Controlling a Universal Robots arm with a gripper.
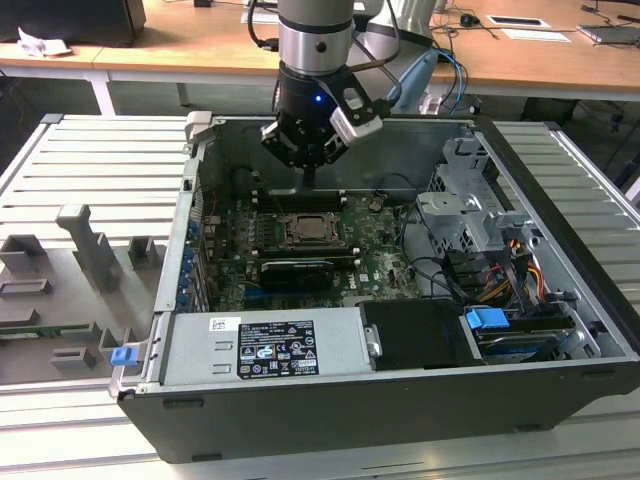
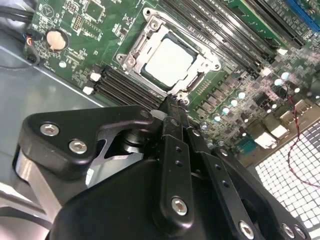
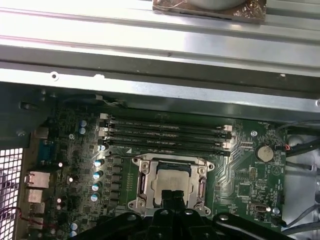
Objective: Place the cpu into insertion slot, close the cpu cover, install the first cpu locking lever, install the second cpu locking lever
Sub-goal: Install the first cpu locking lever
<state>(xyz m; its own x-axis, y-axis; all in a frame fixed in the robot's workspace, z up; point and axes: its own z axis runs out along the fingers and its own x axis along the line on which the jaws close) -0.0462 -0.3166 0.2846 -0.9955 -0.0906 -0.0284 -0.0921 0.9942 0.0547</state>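
Just below the pincer (image 2: 172, 100) lay the cpu (image 2: 169, 64), framed within the lowered cpu cover (image 2: 134, 54) on the motherboard (image 2: 107, 30). Memory slots (image 3: 167, 135) ran on both sides of it — one bank under the pincer, one beyond. The case (image 1: 400, 400) around them rested on the counter (image 1: 90, 170).

Bright, even overhead light; soft shadows inside computer case (image 1: 420, 122). Glare whitening cpu (image 2: 169, 64) face in second wrist view. Slightly soft throughout.
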